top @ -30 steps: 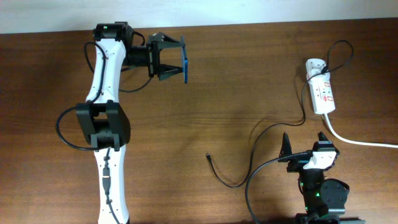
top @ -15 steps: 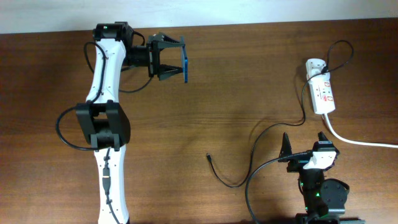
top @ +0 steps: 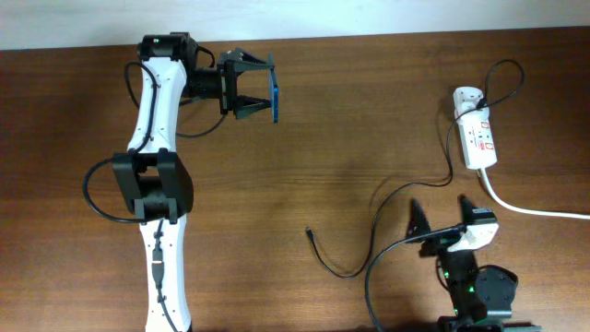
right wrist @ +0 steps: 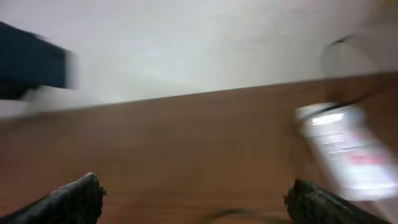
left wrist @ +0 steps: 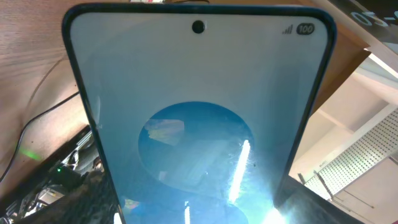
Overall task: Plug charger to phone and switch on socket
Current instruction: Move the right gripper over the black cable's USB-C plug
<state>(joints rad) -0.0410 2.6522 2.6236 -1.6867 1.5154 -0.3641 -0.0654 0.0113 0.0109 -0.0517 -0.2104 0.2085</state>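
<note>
A brown wooden desk (top: pixel 304 157) is seen from above, bordered at its far edge by a pale wall (top: pixel 387 17). Nearest, the right fingers (top: pixel 417 221) are spread fully apart above the near edge, with nothing held or touched; their wrist view is blurred. Just left of them the charger (top: pixel 313 238) lies on the wood. Its connector tip is free, and its thin black cable is looped away to a small white adapter (top: pixel 466 96) at the far end of the socket (top: pixel 479 140). The socket lies near the right edge, with a thick white cord (top: pixel 544 212) trailing off. Farthest, at the left rear, the left fingers (top: pixel 251 61) are closed on the phone (left wrist: pixel 199 124), which is held on edge by its sides with its blue screen lit.
</note>
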